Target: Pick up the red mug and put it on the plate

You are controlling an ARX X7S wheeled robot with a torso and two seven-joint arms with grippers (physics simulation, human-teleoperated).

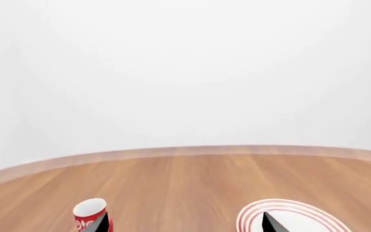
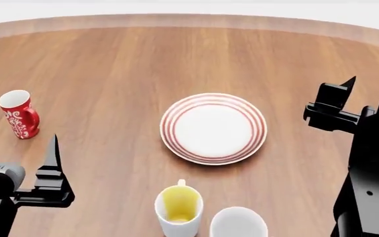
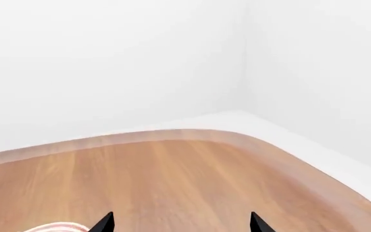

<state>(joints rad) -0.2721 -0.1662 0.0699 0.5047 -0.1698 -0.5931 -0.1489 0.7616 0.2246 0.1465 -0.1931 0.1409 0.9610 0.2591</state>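
Observation:
The red mug (image 2: 17,114) with white swirls stands upright at the table's left. It also shows in the left wrist view (image 1: 92,216), just behind one fingertip. The plate (image 2: 214,129), white with red rings, lies at the table's middle, and it shows in the left wrist view (image 1: 295,215) too. My left gripper (image 2: 17,143) is open and empty, a little nearer to me than the mug, and its jaws stand wide apart in the left wrist view (image 1: 185,227). My right gripper (image 2: 372,75) is open and empty, off to the plate's right. Its wrist view (image 3: 181,226) shows the plate's rim (image 3: 53,227).
A white mug with a yellow inside (image 2: 178,207) and a plain white mug (image 2: 238,223) stand side by side at the near edge, in front of the plate. The round wooden table (image 2: 110,64) curves away at the far side, with white walls beyond.

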